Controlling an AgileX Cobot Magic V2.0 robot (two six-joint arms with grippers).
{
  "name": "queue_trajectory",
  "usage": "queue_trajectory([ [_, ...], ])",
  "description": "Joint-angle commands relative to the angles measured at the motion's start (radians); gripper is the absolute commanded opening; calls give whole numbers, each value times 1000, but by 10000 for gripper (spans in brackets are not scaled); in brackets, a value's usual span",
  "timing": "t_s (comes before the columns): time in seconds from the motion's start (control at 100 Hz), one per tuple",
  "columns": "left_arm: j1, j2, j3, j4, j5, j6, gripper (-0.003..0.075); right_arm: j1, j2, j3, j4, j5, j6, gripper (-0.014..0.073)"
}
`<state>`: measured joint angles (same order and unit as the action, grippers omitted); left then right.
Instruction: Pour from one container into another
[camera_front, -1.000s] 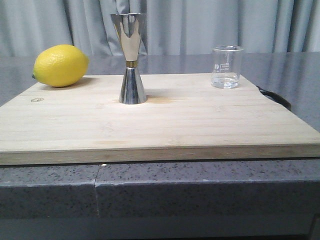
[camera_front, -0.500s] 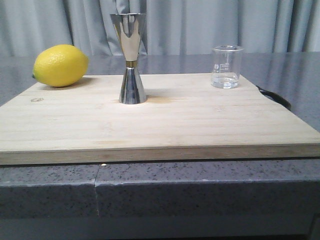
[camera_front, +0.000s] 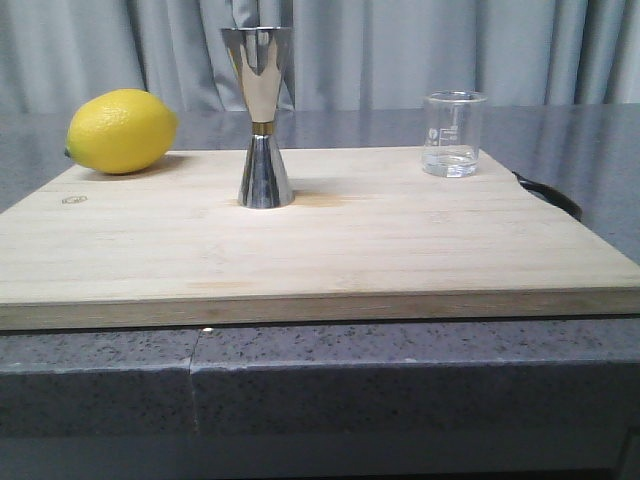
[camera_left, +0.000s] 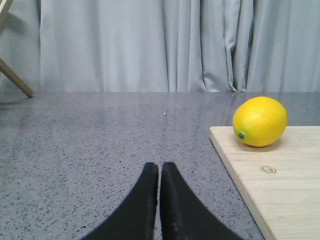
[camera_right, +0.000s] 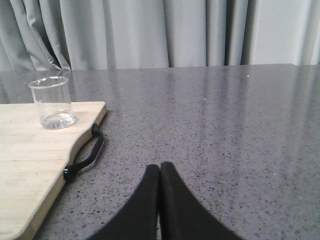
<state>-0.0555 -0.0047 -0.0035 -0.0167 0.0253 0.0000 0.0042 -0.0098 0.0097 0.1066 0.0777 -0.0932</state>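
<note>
The clear glass beaker (camera_front: 454, 133) stands upright at the far right corner of the wooden board (camera_front: 320, 250), a little clear liquid in its bottom; the right wrist view also shows the beaker (camera_right: 52, 102). The steel hourglass jigger (camera_front: 261, 117) with its brass waist band stands upright near the board's middle. Neither gripper appears in the front view. My left gripper (camera_left: 159, 167) is shut and empty over the grey counter, off the board's left side. My right gripper (camera_right: 160, 168) is shut and empty over the counter, off the board's right side.
A yellow lemon (camera_front: 122, 131) lies on the board's far left corner, and the left wrist view shows the lemon (camera_left: 260, 121) too. A black strap handle (camera_right: 85, 158) hangs off the board's right edge. Grey speckled counter (camera_front: 400, 390) surrounds the board; grey curtains hang behind.
</note>
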Motion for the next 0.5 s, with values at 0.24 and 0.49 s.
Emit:
queue_trajectory([
  [0.24, -8, -27, 14, -1, -85, -8, -19, -6, -17, 26, -234, -78, 259, -70],
  [0.49, -8, -27, 14, -1, -85, -8, -19, -6, -17, 26, -234, -72, 259, -70],
])
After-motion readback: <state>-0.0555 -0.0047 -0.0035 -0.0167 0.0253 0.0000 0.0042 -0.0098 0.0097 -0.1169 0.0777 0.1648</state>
